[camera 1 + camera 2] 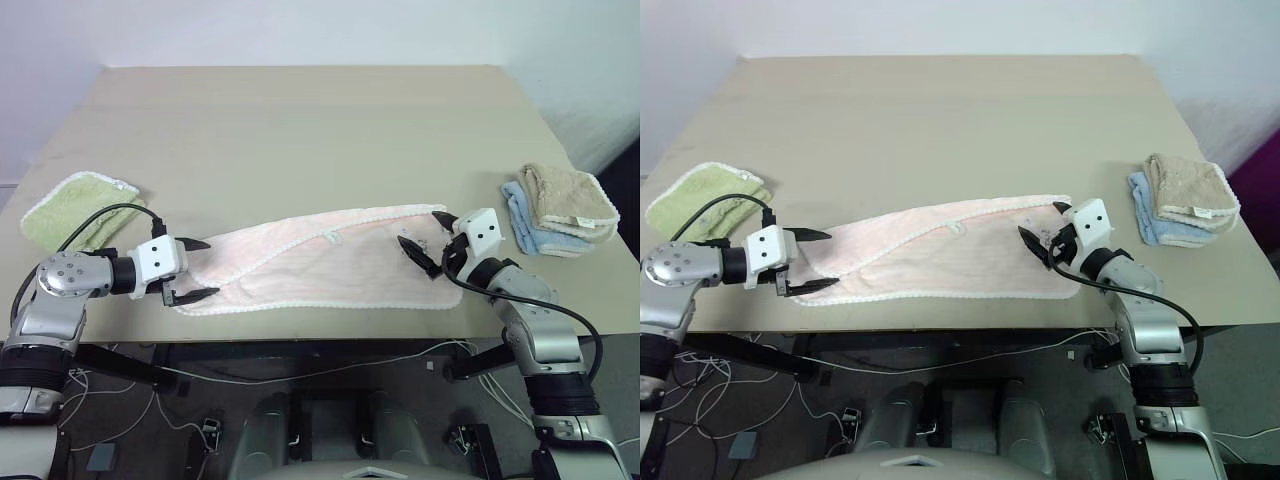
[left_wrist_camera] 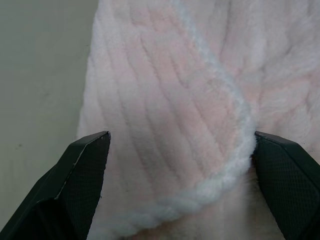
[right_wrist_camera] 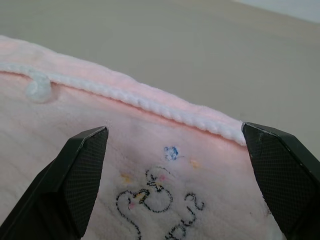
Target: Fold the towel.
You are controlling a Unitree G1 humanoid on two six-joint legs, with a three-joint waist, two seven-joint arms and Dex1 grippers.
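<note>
Left gripper (image 1: 197,269) is spread wide, nothing pinched; its two black fingers straddle the near-left end of the towel (image 1: 320,262), one finger over the pink cloth, the other at the white scalloped edging right by the table's front edge. Wrist view from that arm: folded-over flap of towel with its white edging (image 2: 220,180) sits between the fingers (image 2: 80,175), bare table just outside one of them. Right gripper (image 1: 428,240) also gapes wide, empty, poised over the towel's right end, pointing in toward the left gripper. Between its fingers (image 3: 75,175) lies the small dark print (image 3: 152,197); beyond them runs the white edging with the small loop (image 3: 38,89), then bare tabletop. Towel stretches flat between the two grippers, long way across the table (image 1: 300,130), far long edge partly folded over. Light green folded towel (image 1: 78,208) lies behind and outside the left gripper, well apart from the pink one. Beige towel (image 1: 565,195) stacked on a light blue towel (image 1: 528,228), just outside the right gripper.
</note>
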